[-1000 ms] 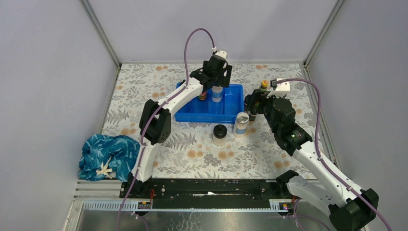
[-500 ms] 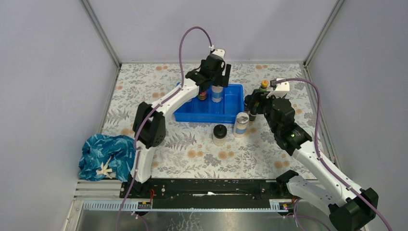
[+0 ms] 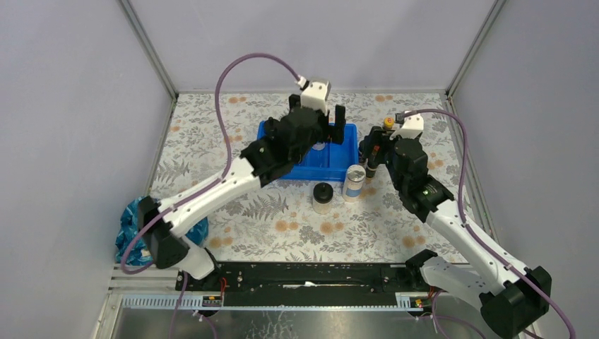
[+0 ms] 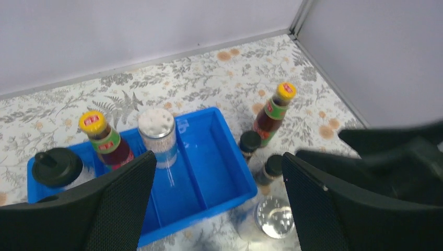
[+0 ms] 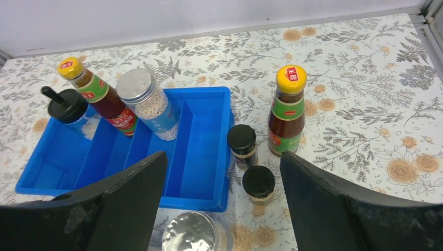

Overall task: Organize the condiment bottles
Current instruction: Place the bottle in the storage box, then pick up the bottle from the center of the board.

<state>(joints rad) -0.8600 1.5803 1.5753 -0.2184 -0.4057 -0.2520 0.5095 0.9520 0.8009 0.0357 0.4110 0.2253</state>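
Left gripper [image 4: 218, 162] spread wide, empty, hovering over the blue tray [image 4: 203, 178]. Just right of the tray's wall stand the two tiny black-capped bottles [image 5: 242, 142], upright, not in it. Right gripper [image 5: 223, 157], fingers apart and empty, hangs right above them: clearly the nearer arm.

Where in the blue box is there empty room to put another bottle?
The right compartment of the blue tray is bare, between the silver-lidded jar and the tray's right wall. It is crowded just right of the tray, where two black-capped bottles and a yellow-capped bottle stand.
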